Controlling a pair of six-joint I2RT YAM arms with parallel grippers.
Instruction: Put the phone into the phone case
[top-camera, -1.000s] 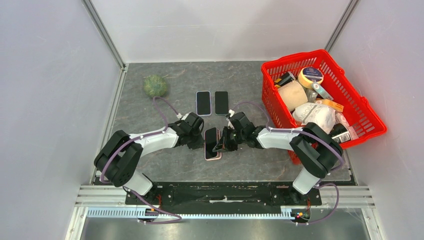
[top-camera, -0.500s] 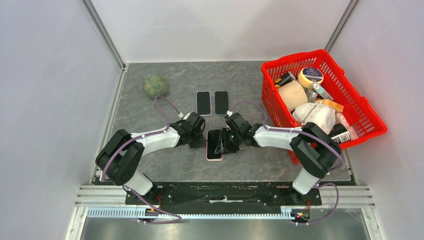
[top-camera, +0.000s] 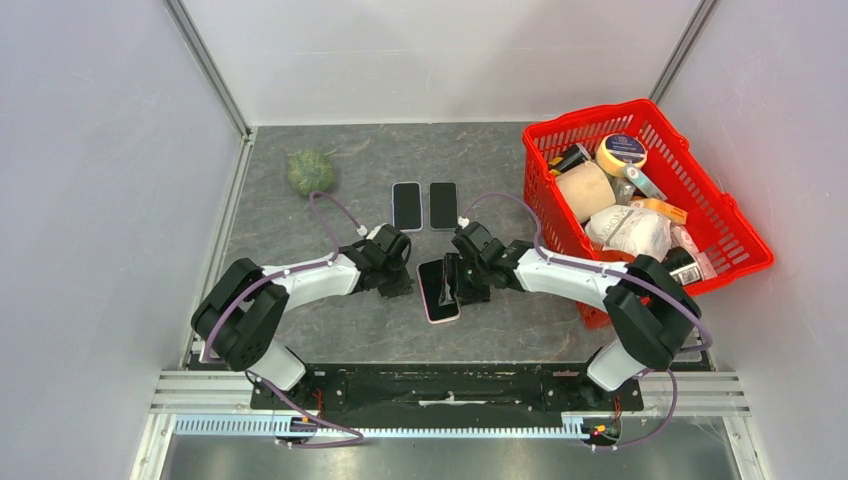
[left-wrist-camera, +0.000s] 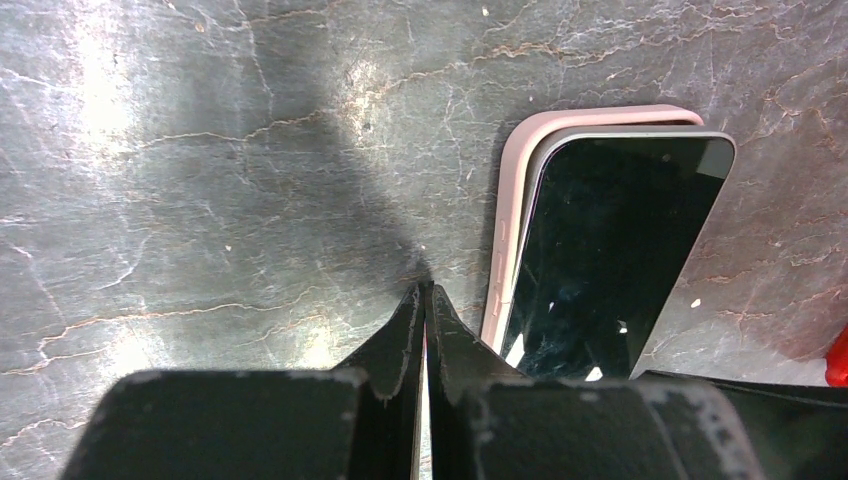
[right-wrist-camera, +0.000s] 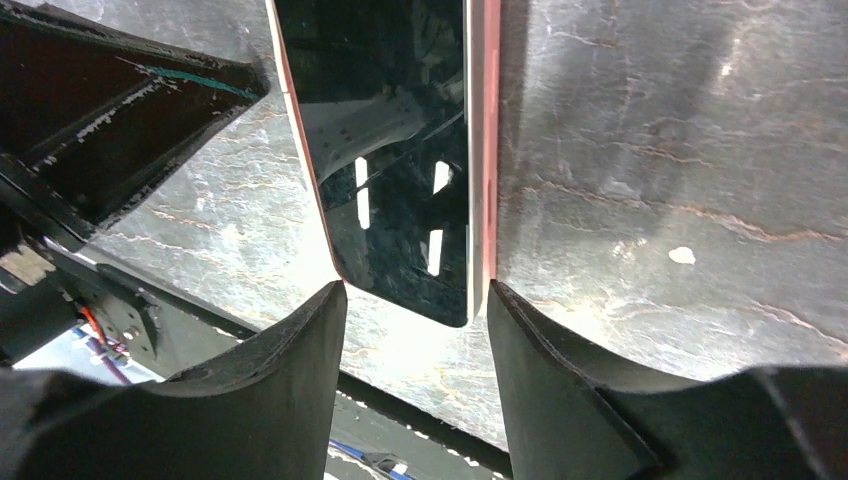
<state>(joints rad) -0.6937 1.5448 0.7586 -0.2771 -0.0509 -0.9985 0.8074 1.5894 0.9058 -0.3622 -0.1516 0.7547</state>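
The phone (top-camera: 437, 288), black screen up, lies on the pink phone case (left-wrist-camera: 512, 200) on the table between my two grippers. In the left wrist view the pink rim shows along the phone's (left-wrist-camera: 610, 250) left and top edges. My left gripper (left-wrist-camera: 425, 290) is shut with nothing in it, its tips on the table just left of the case. My right gripper (right-wrist-camera: 415, 300) is open, one fingertip on each side of the phone's (right-wrist-camera: 400, 150) near end, with the case's pink edge (right-wrist-camera: 485, 150) by the right finger (right-wrist-camera: 570, 390).
Two more phones (top-camera: 407, 205) (top-camera: 443, 205) lie side by side behind the grippers. A green ball (top-camera: 311, 171) sits at the back left. A red basket (top-camera: 585, 115) full of several items stands at the right. Grey walls close in both sides.
My right gripper has opened from shut. The phone with its case has shifted slightly right and turned a little. The left gripper has stayed shut in place.
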